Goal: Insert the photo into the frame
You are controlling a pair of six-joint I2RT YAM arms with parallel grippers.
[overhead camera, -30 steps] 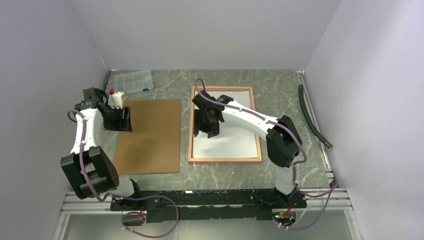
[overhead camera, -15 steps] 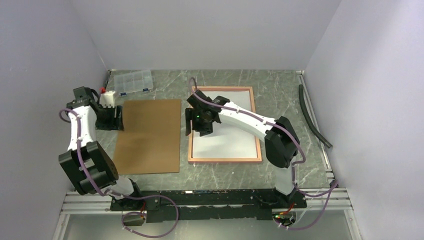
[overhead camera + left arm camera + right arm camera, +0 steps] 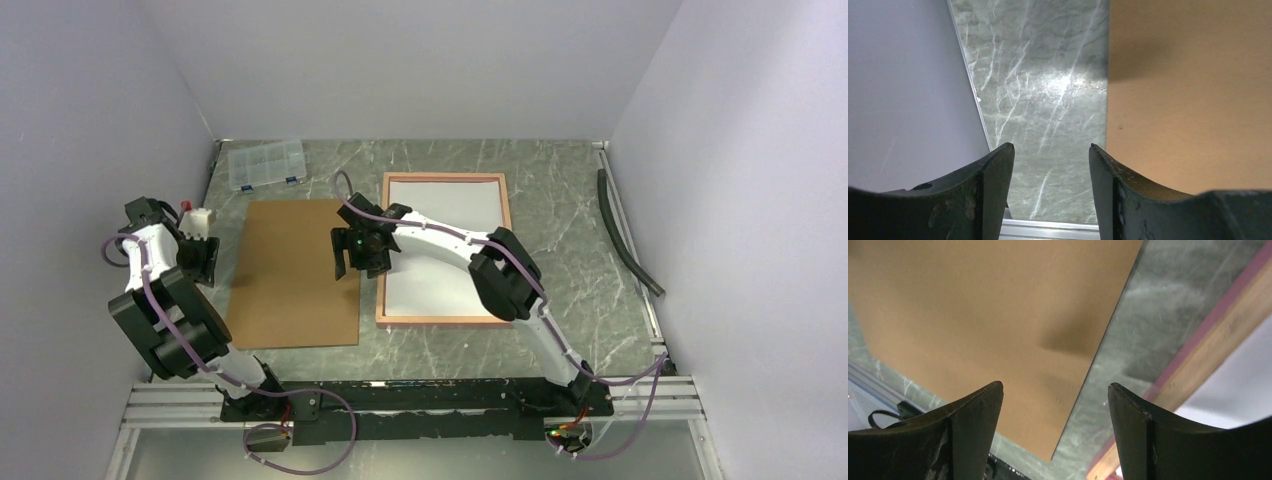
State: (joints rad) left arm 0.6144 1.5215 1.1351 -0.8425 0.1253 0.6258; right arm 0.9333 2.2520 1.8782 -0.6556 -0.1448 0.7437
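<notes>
**Item: photo seated in frame, right pincer drawn off toward the board**

Location of goods. The frame (image 3: 450, 320) lay flat on the table (image 3: 560, 200), right of centre in the overhead view, tan side up. The photo (image 3: 450, 200) lay inside its border, white back upward, edges squared to the rim as far as could be seen. The right arm crossed above its middle.

Right pincer (image 3: 360, 255). A second before, it stood over the left part of the photo. It had since swung left, off the frame, and hung over the right edge of the brown backing board (image 3: 290, 275). Its jaws had spread and stood well apart with nothing between them. Its own camera looked down on bare board and a strip of table.

Left pincer (image 3: 200, 255). Formerly at the board's left edge, it had drawn back to the left of the picture and hung over bare table beside the board, jaws parted, gripping nothing.

Other stock. A clear compartment box (image 3: 266, 163) sat at upper left. A black strip (image 3: 625, 225) lay along the right side.

Assessment. With the print released and lying within the frame, the placing itself appeared done. The right arm's shift suggested the board was the next concern, though nothing yet touched it.
</notes>
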